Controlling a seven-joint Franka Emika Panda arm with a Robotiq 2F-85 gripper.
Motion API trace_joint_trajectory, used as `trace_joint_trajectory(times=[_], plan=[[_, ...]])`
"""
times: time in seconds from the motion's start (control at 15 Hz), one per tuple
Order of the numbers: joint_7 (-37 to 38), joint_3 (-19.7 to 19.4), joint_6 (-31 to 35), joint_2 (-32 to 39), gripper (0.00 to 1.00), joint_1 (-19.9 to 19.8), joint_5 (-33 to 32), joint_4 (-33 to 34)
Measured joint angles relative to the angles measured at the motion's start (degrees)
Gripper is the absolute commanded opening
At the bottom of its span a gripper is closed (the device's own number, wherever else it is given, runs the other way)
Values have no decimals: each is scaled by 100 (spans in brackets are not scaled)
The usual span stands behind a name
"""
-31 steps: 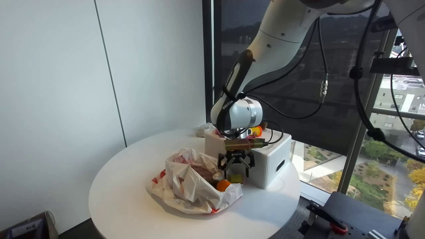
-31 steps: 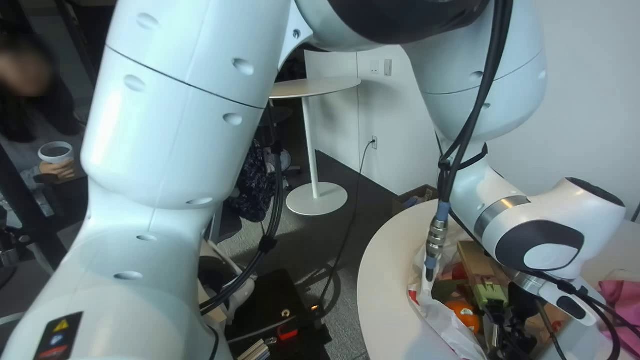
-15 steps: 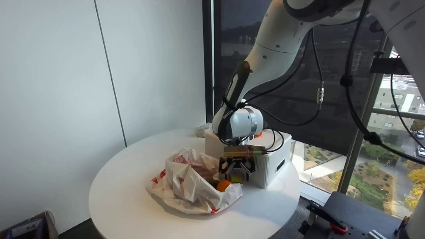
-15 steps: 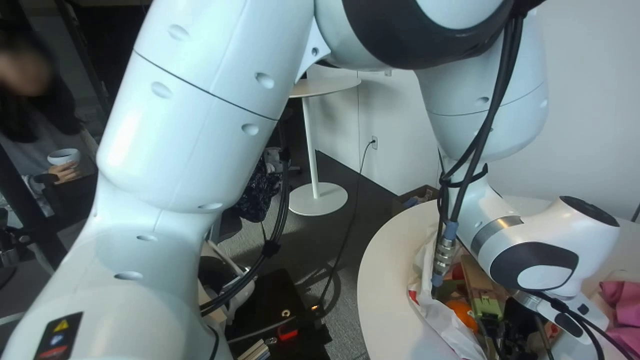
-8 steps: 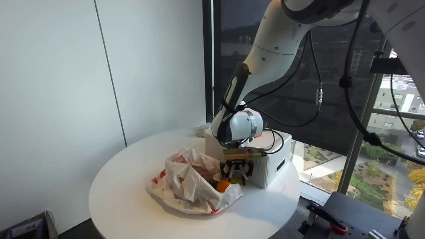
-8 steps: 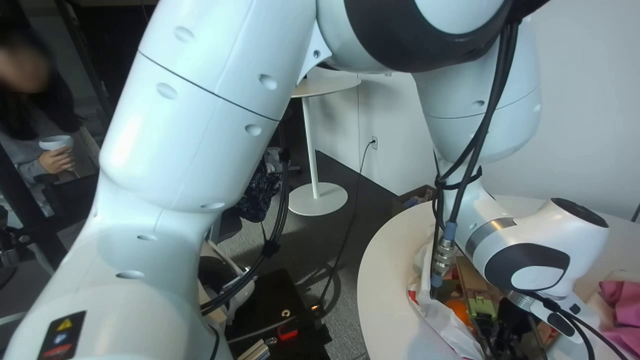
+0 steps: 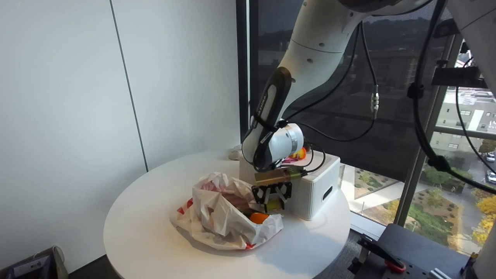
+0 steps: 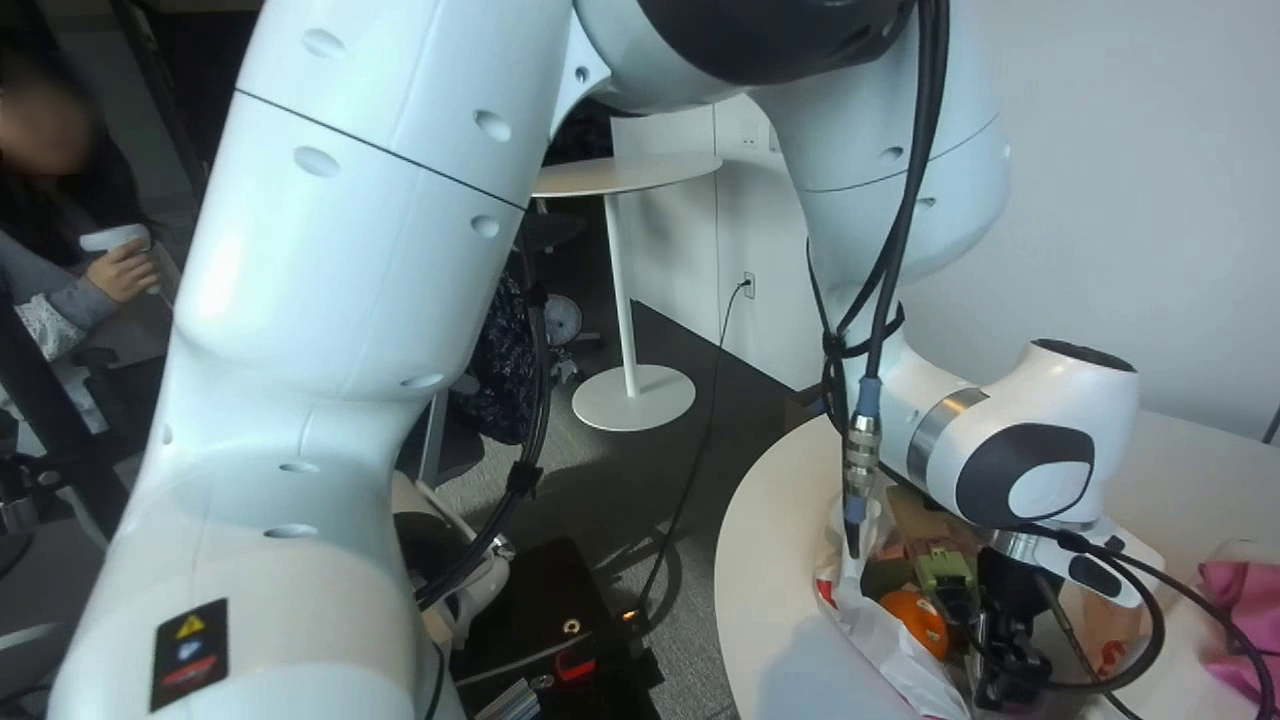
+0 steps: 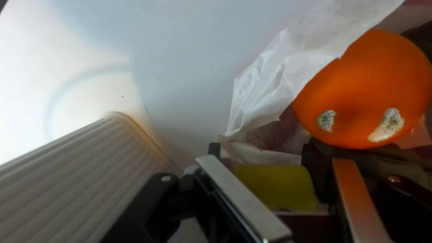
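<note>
In the wrist view a yellow rounded thing (image 9: 276,185) lies between the fingers of my gripper (image 9: 262,160), which is shut on it. An exterior view also shows the gripper (image 7: 274,208) pointing down, one finger on either side of the yellow thing (image 7: 273,204). Right beside them is an orange (image 7: 259,218), resting in the mouth of a crumpled white plastic bag (image 7: 221,221). From close up the orange (image 9: 368,87) has two pale scarred patches. The fingers show below the wrist in an exterior view, where the orange (image 8: 915,622) shows too.
A white ribbed box (image 7: 325,190) stands close to the gripper, with an orange-and-yellow toy (image 7: 298,153) on top. Pink cloth (image 8: 1245,615) lies near the arm. All stand on a round white table (image 7: 155,248). Cables hang beside the arm.
The gripper came down over the yellow thing and its jaws drew together. Since then it has risen a little and shifted toward the bag, the yellow thing moving along with it.
</note>
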Motion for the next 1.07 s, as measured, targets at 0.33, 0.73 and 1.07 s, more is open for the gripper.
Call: trace_joint_trajectory(times=[0.33,0.73,1.07], plan=[[211,11,-67,-329,37,461,-504,-53],[186,445,-60,-250,88,746,-805,357],[189,450,-59,-105,100,845,-946,678]])
